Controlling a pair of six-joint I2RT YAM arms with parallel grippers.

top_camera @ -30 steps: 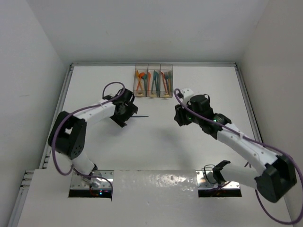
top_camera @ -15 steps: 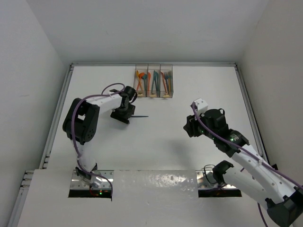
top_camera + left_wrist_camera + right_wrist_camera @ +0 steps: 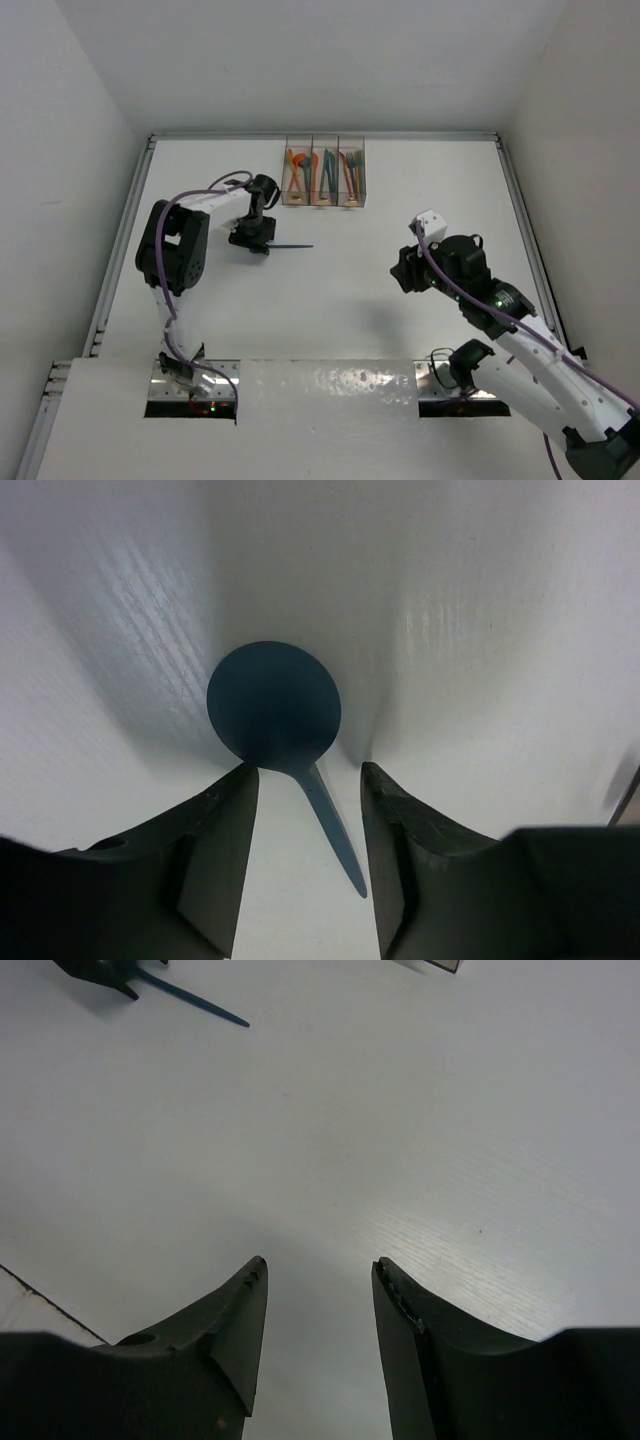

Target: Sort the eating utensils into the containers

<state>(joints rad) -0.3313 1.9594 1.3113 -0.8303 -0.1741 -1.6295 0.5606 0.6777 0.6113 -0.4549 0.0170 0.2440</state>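
Observation:
A dark blue spoon (image 3: 273, 702) lies flat on the white table, its handle (image 3: 335, 830) running back between my left gripper's fingers. My left gripper (image 3: 308, 770) is open, one finger on each side of the spoon's neck, low over the table. In the top view the left gripper (image 3: 250, 237) stands in front of the containers (image 3: 323, 178), with the spoon's handle (image 3: 297, 245) sticking out to its right. The three joined clear bins hold orange, teal and red utensils. My right gripper (image 3: 404, 270) is open and empty over bare table (image 3: 319, 1262).
The table's raised edges (image 3: 128, 225) run along the left, back and right. The right wrist view shows the spoon's handle (image 3: 190, 1002) and the left gripper (image 3: 95, 970) at its top left. The arm bases stand at the near edge.
My right arm has pulled back from the table's middle toward the right and near side. My left arm has folded its elbow in; its gripper stays at the spoon, which has not moved.

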